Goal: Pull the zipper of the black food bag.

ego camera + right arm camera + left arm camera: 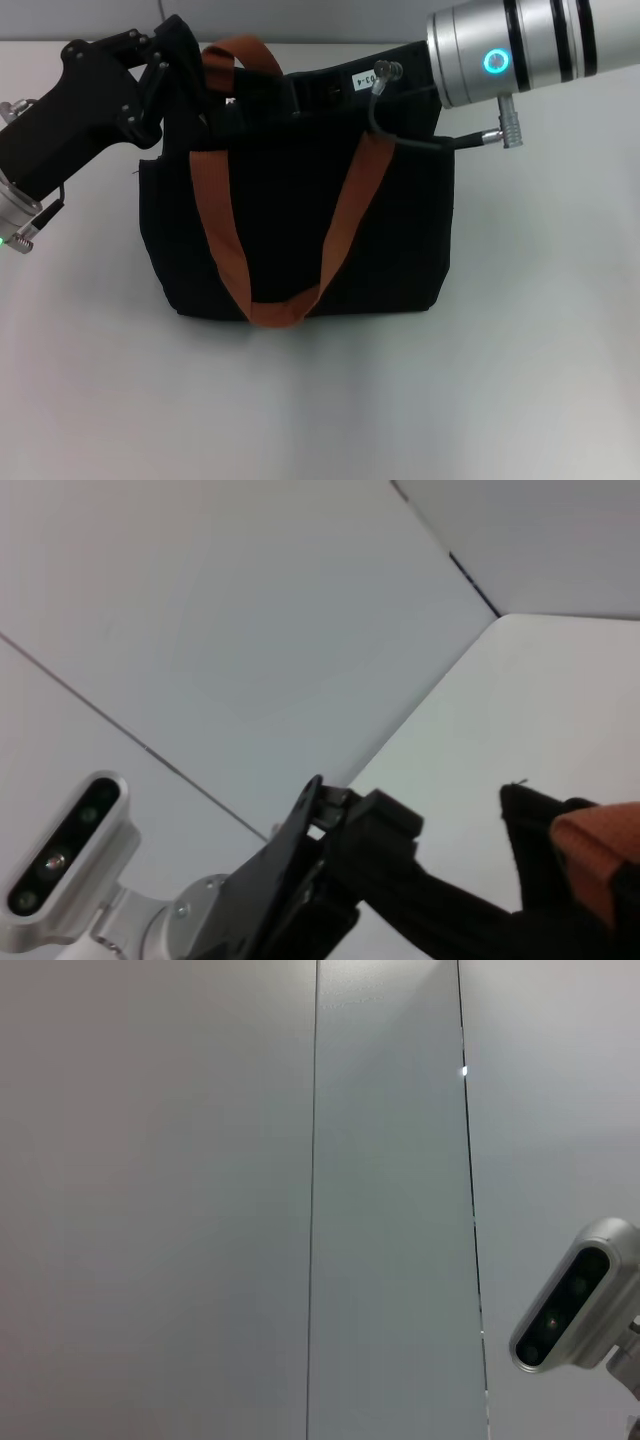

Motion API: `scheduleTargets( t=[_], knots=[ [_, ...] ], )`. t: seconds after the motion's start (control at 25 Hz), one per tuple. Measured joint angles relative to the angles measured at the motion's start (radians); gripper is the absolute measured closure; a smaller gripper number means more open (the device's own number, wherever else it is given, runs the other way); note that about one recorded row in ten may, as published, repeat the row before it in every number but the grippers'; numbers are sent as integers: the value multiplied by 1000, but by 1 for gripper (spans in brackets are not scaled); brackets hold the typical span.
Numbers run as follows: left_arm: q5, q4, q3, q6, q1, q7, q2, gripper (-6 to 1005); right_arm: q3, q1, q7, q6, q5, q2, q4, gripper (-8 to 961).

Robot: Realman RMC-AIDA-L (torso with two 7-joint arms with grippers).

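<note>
Two grippers work at the black food bag point(300, 200), which stands upright mid-tabletop point(520, 380). The left gripper point(165, 60) clenches the bag's top left corner; the right gripper is hidden behind its arm, fingers part open. The zipper isn't discernible.

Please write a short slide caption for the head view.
Both grippers, left and right, reach the black food bag top edge on a white table.

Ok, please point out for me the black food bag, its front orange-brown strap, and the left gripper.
black food bag point(400, 250): head view, on the bare front fabric panel.
front orange-brown strap point(222, 255): head view, on its left run down the bag's front.
left gripper point(160, 85): head view, at the bag's top left corner, on its black finger end.
</note>
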Motion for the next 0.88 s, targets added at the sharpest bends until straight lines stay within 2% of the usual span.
scheduleTargets(
  t=[0.88],
  knots=[
    [-9, -10, 4, 23, 2, -1, 2, 973, 12, -9, 23, 31, -62, -2, -30, 708]
  ],
)
